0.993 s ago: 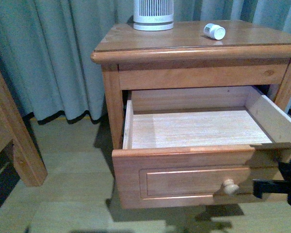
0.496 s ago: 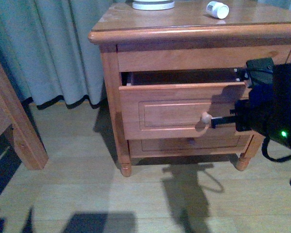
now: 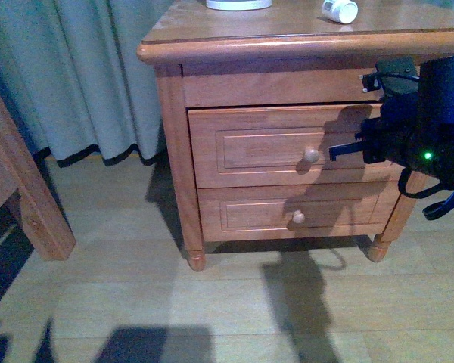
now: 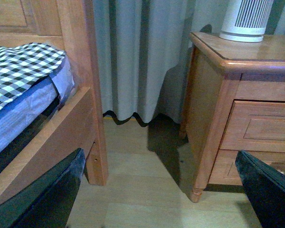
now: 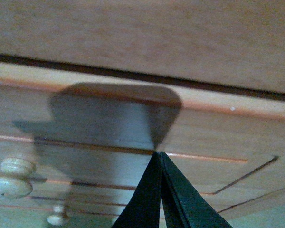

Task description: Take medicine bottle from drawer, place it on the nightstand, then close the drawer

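- Medicine bottle [image 3: 339, 10] lies on its side on the nightstand [image 3: 234, 49], toward the right of the glossy top; we see its white cap and only part of its body at the upper edge of the front view
- Our right gripper [image 3: 334, 152] has its fingers pressed together into one point, grasping nothing; in the right wrist view that point [image 5: 156, 156] sits at the panelled front of the drawer [image 5: 133, 133], though we cannot tell whether it touches the wood
- In the front view the drawer [image 3: 250, 147] sits flush in the cabinet, shut, its round knob [image 3: 310, 156] just beside the gripper tip
- We see the lower drawer [image 3: 250, 214] shut as well, with its own knob [image 3: 298, 218]
- Our left gripper [image 4: 161, 190] hangs well apart from the nightstand, fingers spread wide and empty above the floor [image 4: 142, 190], between a bed frame [image 4: 80, 85] and the cabinet
- A white ribbed device [image 4: 247, 19] stands at the back of the top, before a grey-green curtain [image 4: 137, 57]
- A checked cloth [image 4: 19, 66] covers the mattress on the bed
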Motion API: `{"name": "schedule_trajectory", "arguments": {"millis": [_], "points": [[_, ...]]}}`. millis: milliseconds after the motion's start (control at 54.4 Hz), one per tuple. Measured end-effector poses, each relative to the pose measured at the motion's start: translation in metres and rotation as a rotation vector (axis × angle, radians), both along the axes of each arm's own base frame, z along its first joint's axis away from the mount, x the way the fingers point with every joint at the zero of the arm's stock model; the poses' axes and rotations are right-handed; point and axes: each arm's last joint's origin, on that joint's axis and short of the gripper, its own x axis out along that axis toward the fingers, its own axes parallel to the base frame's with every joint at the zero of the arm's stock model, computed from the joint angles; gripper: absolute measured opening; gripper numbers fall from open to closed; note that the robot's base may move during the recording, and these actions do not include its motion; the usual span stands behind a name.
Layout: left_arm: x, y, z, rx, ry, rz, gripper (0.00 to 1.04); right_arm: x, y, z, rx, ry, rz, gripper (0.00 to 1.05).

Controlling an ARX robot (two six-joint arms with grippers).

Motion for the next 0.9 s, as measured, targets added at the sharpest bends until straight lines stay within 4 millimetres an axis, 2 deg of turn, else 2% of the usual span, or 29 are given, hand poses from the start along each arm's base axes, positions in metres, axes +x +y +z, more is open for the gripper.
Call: {"name": "schedule_trajectory", "arguments": {"millis": [239, 368, 533, 644, 736, 846, 901], "points": [[0.0, 0.0, 0.0, 0.0, 0.0, 0.0, 0.98, 0.004, -0.021, 0.002, 0.003, -0.012, 0.001, 0.03], [0.0, 0.0, 0.0, 0.0, 0.0, 0.0, 0.98, -0.004, -0.027, 0.002, 0.031, -0.006, -0.016, 0.03], [0.0, 0.0, 0.0, 0.0, 0.0, 0.0, 0.98, -0.048, -0.016, 0.016, 0.156, 0.038, 0.024, 0.03], [0.0, 0.0, 0.0, 0.0, 0.0, 0.0, 0.98, -0.085, -0.003, 0.041, 0.264, 0.061, 0.055, 0.03], [0.0, 0.0, 0.0, 0.0, 0.0, 0.0, 0.98, -0.116, 0.003, 0.069, 0.34, 0.063, 0.068, 0.03], [0.0, 0.0, 0.0, 0.0, 0.0, 0.0, 0.98, -0.162, 0.002, 0.115, 0.394, 0.022, 0.077, 0.03], [0.0, 0.0, 0.0, 0.0, 0.0, 0.0, 0.98, -0.184, 0.002, 0.138, 0.399, -0.015, 0.086, 0.11]]}}
